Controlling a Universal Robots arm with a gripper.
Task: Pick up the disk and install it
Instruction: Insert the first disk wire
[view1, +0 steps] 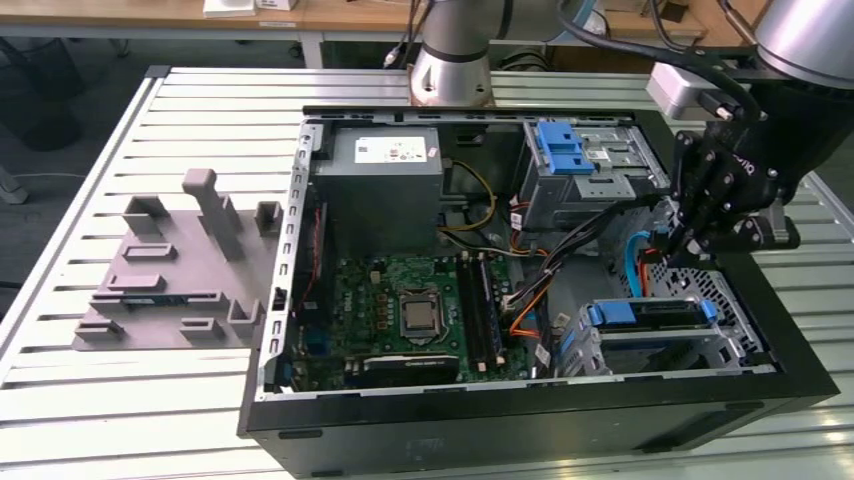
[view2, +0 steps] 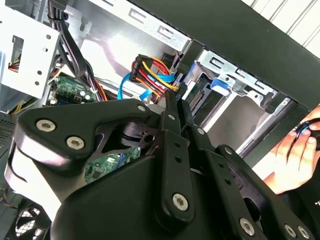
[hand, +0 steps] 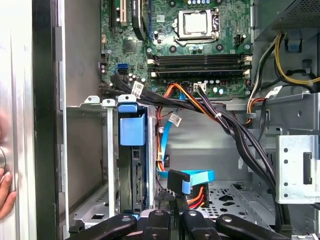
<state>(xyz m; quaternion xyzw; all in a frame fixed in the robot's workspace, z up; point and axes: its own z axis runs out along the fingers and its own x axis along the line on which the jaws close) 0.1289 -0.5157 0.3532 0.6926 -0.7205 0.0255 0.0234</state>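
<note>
You can see in the exterior view that the gripper (view1: 697, 240) is low inside the open computer case (view1: 534, 420), at the exterior view's right, just above the lower drive cage (view1: 727, 345). In that cage a disk (view1: 650, 313) is already sitting with its blue end handle turned outward, and in the first wrist view the same disk (hand: 132, 150) stands in its slot, the blue handle at the cage's open end and the metal walls close on both sides. So I judge that the picking up is done and the install is near its end or finished; whether the disk is pushed fully home, you cannot confirm from these pictures. The fingers of the gripper (hand: 172, 212) come together into a narrow closed line in both wrist views, and nothing is held between them; they are near the blue flat cable with its black connector (hand: 179, 180), beside the disk and not touching it. The grey stand (view1: 167, 280) on the worktop (view1: 80, 400) carries no disk. A person's hand (view2: 295, 155) is at the outside wall of the case, so take care there.
</note>
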